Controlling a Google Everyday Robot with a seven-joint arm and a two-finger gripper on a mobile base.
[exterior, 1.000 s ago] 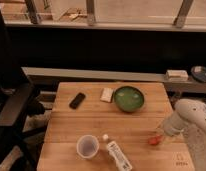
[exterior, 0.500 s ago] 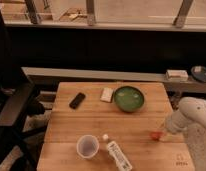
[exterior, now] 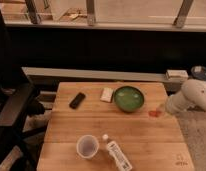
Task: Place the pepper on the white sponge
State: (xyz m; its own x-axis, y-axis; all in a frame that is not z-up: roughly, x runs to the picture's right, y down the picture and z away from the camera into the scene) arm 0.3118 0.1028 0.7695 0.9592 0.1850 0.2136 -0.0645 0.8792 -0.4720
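The small red-orange pepper (exterior: 156, 113) hangs at the tip of my gripper (exterior: 162, 111), well above the wooden table (exterior: 96, 125) near its right edge. The gripper is shut on it, and my white arm reaches in from the right. The white sponge (exterior: 107, 94) lies flat at the back of the table, touching the left side of the green bowl (exterior: 128, 98). The pepper is to the right of the bowl, and the bowl sits between it and the sponge.
A black phone (exterior: 77, 100) lies left of the sponge. A clear cup (exterior: 87, 146) and a white labelled bottle (exterior: 117, 154) lying on its side are at the front. A dark chair (exterior: 13, 107) stands to the left of the table.
My gripper has carried the pepper from the front right of the table towards the back, to a spot level with the bowl's front rim. Nothing else has moved.
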